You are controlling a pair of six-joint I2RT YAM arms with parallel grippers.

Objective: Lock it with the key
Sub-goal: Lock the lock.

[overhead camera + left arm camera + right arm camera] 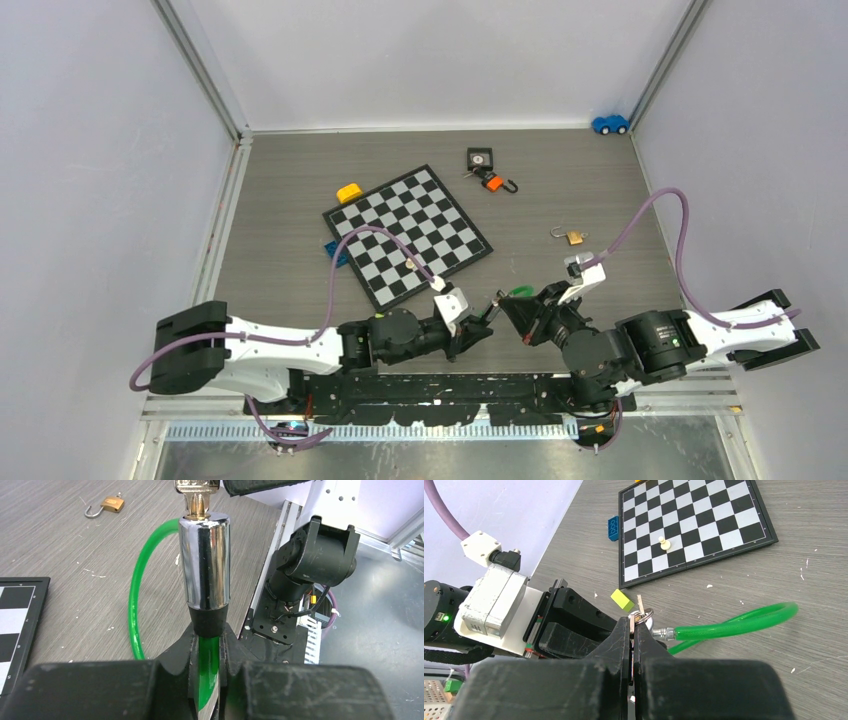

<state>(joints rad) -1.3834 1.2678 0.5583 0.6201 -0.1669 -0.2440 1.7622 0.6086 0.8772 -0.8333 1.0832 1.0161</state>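
- Left gripper (207,680): fingers drawn in tight on the cable lock (205,560). They clamp the green cable (734,625) right where it enters the black collar below the chrome cylinder.
- Cable lock: sits beyond the chessboard's (407,235) near corner, on the side toward the arm bases. The cylinder projects straight out from the left fingers, and the cable curves away in a loop over the bare table.
- Key (196,491): its blade is seated in the far end of the chrome cylinder, in line with the cylinder's axis. A key ring hangs at its head.
- Right gripper (633,645): fingers pressed together flat on the key's head, with no gap showing between them. It faces the left gripper across the cylinder, both on the near side of the chessboard.
- Brass padlock (572,237): lies with its shackle open, to the right of the chessboard and well apart from both grippers.
- White pawn (665,543): stands upright on a square of the chessboard.
- Blue block (613,527): lies just beside the chessboard's left edge.
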